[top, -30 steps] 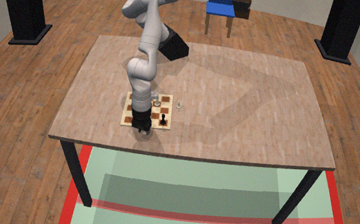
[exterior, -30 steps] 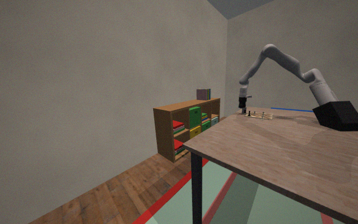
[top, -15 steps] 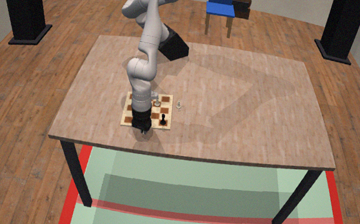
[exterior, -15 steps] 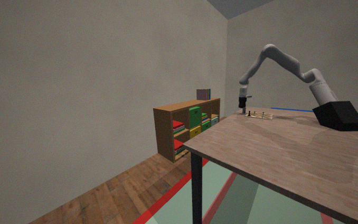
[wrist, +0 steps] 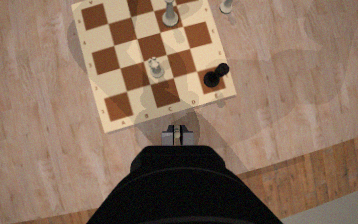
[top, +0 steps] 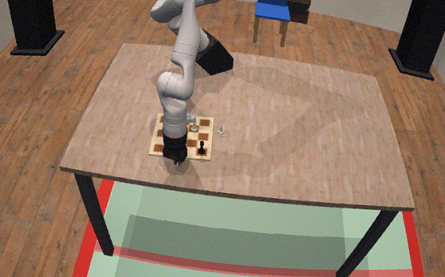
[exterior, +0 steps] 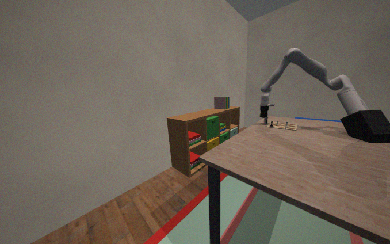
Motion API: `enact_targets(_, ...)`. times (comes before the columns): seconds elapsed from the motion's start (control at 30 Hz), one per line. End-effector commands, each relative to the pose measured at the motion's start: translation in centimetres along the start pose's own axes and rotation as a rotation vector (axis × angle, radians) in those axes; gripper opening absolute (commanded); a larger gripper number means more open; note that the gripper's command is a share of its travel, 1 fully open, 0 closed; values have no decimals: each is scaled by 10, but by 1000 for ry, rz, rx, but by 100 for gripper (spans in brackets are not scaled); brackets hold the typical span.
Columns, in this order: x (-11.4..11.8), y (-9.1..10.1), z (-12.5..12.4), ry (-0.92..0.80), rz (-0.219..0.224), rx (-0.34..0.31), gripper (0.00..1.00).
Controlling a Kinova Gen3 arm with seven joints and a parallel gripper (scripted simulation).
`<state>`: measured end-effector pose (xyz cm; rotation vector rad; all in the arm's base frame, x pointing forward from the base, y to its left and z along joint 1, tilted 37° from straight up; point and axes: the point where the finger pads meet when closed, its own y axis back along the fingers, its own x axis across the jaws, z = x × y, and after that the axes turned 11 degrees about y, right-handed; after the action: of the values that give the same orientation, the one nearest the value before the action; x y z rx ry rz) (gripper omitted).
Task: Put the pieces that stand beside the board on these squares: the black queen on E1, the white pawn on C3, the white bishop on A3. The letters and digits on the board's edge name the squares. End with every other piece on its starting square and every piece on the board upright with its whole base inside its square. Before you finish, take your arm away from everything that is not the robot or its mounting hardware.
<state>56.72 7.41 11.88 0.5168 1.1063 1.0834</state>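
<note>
With the gripper (top: 177,163) (exterior: 266,121) (wrist: 176,131) pinching a white chess piece (wrist: 176,134) just off the chessboard's (top: 207,159) (exterior: 294,129) (wrist: 108,128) near edge, lift it straight up, upright, well above the black queen (top: 202,148) (exterior: 271,124) (wrist: 212,79) on E1.

A square wooden chessboard with brown and cream squares (top: 203,129) (exterior: 292,127) (wrist: 113,82) bears small dark letters on its pale border, seen in the wrist view: A, B, C, D and E along the near edge. Up the left edge, 2 and 3 read faintly; the other border marks are too blurred.
</note>
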Motion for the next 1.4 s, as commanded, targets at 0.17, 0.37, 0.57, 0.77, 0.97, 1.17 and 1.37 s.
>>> enact_targets(0.17,0,0,0,0,1,-1,0)
enact_targets(0.37,0,12,0,0,1,-1,0)
enact_targets(0.57,0,45,0,0,1,-1,0)
enact_targets(0.77,0,86,0,0,1,-1,0)
enact_targets(0.97,0,99,0,0,1,-1,0)
enact_targets(1.17,0,100,0,0,1,-1,0)
enact_targets(1.37,0,101,-3,6,0,-1,0)
